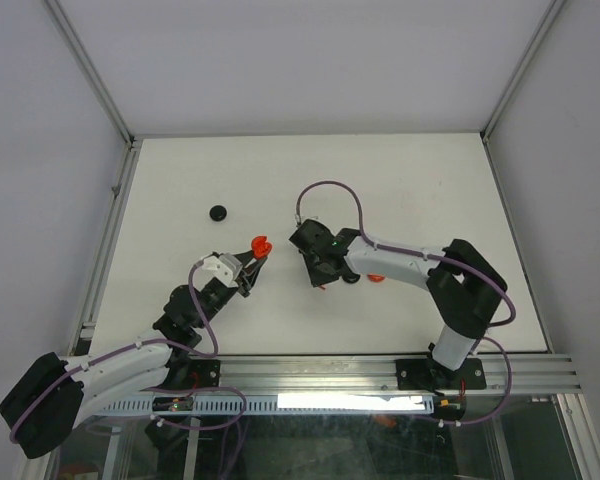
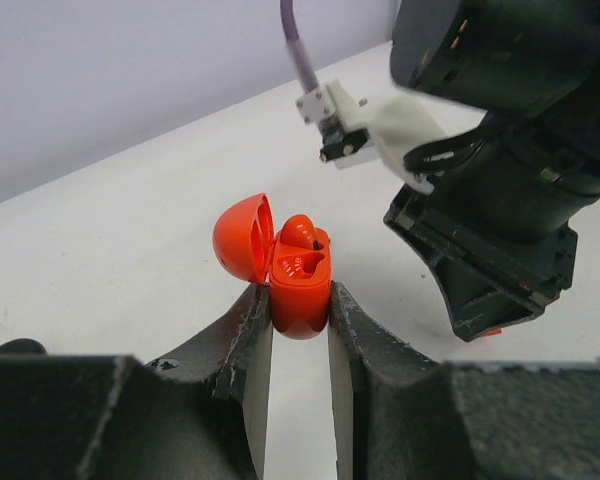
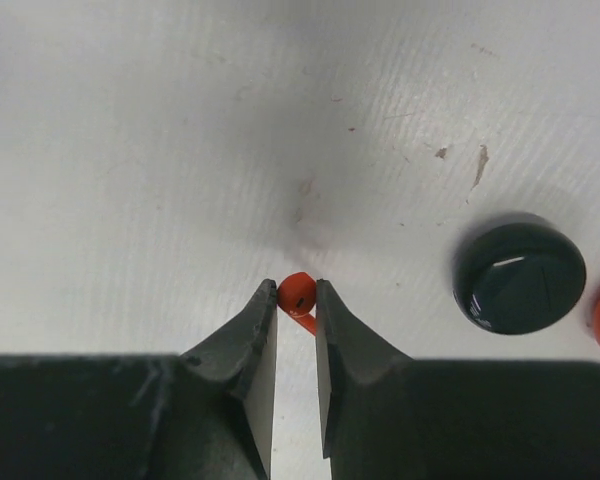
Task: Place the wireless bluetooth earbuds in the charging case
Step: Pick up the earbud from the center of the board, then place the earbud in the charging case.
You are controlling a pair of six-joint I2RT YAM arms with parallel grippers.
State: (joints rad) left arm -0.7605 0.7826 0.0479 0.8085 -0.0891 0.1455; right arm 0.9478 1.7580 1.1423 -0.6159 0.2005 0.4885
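Right wrist view: right jaws pinch a red earbud [image 3: 297, 292] at the bench [image 3: 130, 140]; best lift it level, then carry it left to the open case [image 2: 300, 285] the left jaws clamp.

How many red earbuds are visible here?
2. One earbud sits in the open case the left gripper holds; the other earbud is pinched by the right gripper. More may be hidden.
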